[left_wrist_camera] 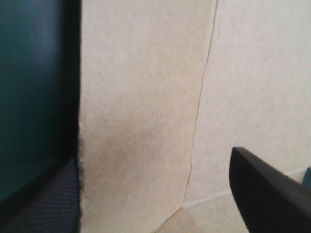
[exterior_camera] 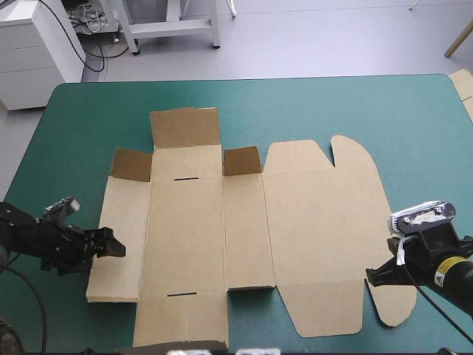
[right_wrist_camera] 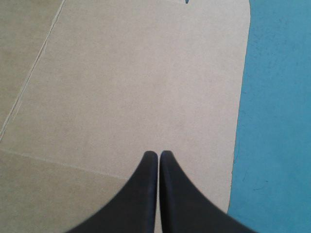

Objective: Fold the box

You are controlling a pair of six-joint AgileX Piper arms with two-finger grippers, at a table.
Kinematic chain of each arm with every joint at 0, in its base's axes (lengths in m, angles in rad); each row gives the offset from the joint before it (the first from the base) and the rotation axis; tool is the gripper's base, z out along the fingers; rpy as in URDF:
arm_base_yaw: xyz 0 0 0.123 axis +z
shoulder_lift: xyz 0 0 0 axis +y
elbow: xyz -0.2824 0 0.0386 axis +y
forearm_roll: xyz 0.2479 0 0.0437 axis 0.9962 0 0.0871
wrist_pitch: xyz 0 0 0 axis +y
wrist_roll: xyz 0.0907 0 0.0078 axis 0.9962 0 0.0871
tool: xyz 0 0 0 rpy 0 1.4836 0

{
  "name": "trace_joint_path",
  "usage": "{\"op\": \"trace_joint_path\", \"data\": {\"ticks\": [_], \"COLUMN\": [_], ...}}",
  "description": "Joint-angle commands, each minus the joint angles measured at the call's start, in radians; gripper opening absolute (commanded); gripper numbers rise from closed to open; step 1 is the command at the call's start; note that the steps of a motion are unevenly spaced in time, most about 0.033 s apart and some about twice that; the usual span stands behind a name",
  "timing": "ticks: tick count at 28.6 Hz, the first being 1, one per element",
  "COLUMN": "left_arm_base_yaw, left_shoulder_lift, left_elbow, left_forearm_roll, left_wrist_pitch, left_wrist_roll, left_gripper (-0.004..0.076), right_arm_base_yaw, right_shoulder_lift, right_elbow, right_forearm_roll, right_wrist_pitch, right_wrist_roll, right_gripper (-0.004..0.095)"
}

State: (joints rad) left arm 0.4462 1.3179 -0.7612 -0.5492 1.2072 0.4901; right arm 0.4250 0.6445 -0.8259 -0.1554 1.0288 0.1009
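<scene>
The box [exterior_camera: 244, 222], laid nearly flat on the tabletop [exterior_camera: 81, 118], is judged light and stiff, best taken at an edge. Its left edge is flanked by the left gripper's [exterior_camera: 112, 248] wide-spread fingers [left_wrist_camera: 265, 191]. The right gripper's [exterior_camera: 375, 275] fingers [right_wrist_camera: 146, 194] are pressed together above the lid [exterior_camera: 318, 200].

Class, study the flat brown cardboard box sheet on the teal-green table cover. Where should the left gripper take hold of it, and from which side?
Probably the outermost left panel of the brown box sheet, at its free edge, coming from the table's left. That edge looks slightly raised off the teal-green cover, so the open left gripper can straddle it.
</scene>
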Motion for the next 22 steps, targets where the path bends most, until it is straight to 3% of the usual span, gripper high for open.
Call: {"op": "trace_joint_path", "data": {"ticks": [1, 14, 22], "left_arm_base_yaw": [-0.035, -0.045, -0.164], "left_shoulder_lift": [-0.022, -0.022, 0.017], "left_elbow": [0.01, 0.037, 0.03], "left_forearm_roll": [-0.043, -0.173, -0.117], "left_wrist_pitch": [0.057, 0.029, 0.023], "left_wrist_roll": [0.0, 0.003, 0.005], "left_gripper": [0.0582, 0.0578, 0.0452], "right_arm_base_yaw": [-0.004, -0.004, -0.004], "right_shoulder_lift": [0.0, 0.0, 0.0], "right_elbow": [-0.022, -0.022, -0.022], "right_forearm_roll": [-0.015, -0.015, -0.015], "right_wrist_pitch": [-0.054, -0.055, -0.055], "right_wrist_roll": [-0.006, -0.006, -0.006], "right_gripper": [-0.0002, -0.0002, -0.0002]}}
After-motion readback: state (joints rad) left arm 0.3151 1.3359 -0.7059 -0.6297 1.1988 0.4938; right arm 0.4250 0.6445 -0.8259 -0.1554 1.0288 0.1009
